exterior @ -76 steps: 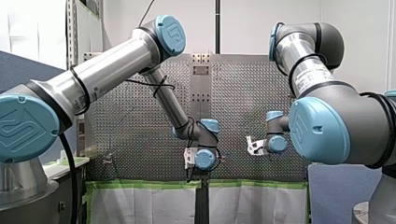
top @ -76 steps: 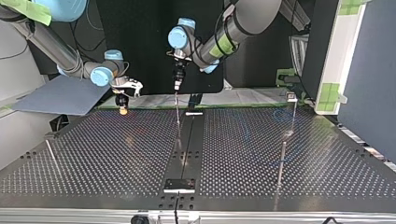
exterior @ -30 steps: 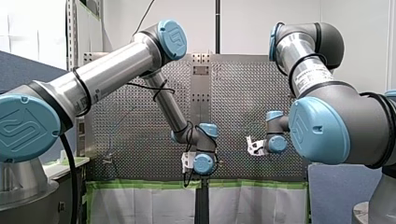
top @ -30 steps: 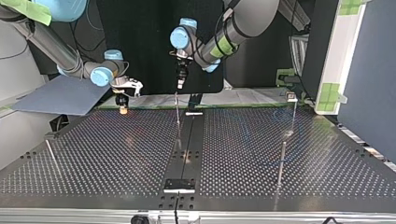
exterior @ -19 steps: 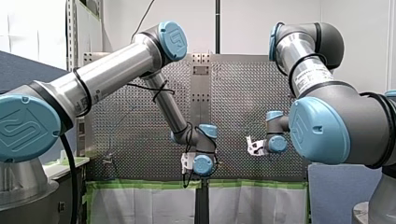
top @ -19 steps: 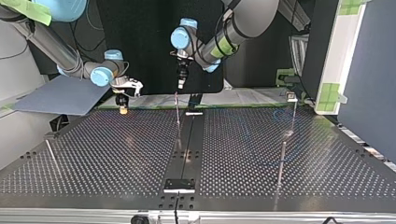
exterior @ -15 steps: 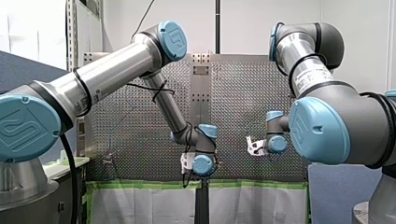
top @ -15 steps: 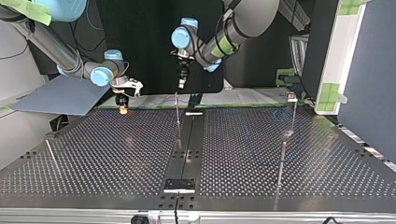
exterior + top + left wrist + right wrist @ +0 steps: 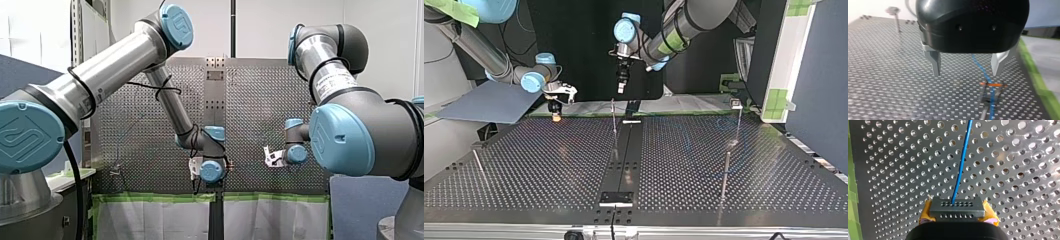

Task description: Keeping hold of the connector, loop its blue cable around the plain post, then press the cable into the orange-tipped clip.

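Connector (image 9: pixel 957 210) pinched in right tool (image 9: pixel 957 214); left tool (image 9: pixel 965 73) spread, clear above clip (image 9: pixel 993 85).

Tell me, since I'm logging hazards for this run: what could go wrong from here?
1. My left end effector is open, and the orange-tipped clip holding the blue cable lies ahead of one finger; descending off-centre, it could snag the cable.
2. My right end effector grips the connector by its ends, and the cable leaves straight; more pull might slip it from the yellow pads.

Orange-tipped clip (image 9: pixel 993 85) blurred; blue cable (image 9: pixel 984 72) partly hidden behind left gripper (image 9: pixel 966 73); connector (image 9: pixel 957 210) base hidden.
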Controlling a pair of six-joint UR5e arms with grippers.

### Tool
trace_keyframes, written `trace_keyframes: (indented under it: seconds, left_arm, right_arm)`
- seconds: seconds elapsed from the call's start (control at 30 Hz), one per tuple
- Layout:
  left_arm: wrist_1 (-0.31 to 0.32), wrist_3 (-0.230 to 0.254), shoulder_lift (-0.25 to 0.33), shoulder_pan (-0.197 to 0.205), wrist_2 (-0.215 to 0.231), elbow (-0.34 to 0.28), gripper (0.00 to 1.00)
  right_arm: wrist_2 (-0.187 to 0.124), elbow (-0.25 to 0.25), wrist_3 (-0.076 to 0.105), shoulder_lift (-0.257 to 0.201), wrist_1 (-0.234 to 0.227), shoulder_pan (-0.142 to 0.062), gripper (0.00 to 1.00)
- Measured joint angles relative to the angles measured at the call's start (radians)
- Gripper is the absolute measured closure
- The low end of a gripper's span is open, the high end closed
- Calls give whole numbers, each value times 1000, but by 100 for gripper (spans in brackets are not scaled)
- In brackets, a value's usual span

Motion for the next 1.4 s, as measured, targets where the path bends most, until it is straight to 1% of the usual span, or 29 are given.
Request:
trace_keyframes:
  seconds: [0.23, 0.47, 0.7, 0.87, 1.03, 1.17, 1.4]
  left_arm:
    - [67, -40, 67, 6, -2, -68, 0]
    - [137, -61, 137, 7, -2, -137, 0]
    - [202, -66, 205, 0, -17, -208, 0]
    - [219, -66, 226, 0, -31, -251, 0]
    - [237, -67, 236, 3, -44, -299, 0]
    - [239, -67, 238, 3, -49, -310, 0]
    - [240, -67, 239, 3, -50, -312, 0]
  right_arm:
    - [0, 0, 0, 0, 0, 0, 100]
    - [0, 0, 0, -1, 0, 1, 100]
    - [2, -1, 0, 0, -2, 0, 100]
    - [4, -1, -1, 0, 6, -2, 100]
    - [6, -2, 3, -1, 12, 4, 100]
    - [6, -2, 4, -1, 12, 5, 100]
    - [6, -2, 4, -1, 12, 6, 100]
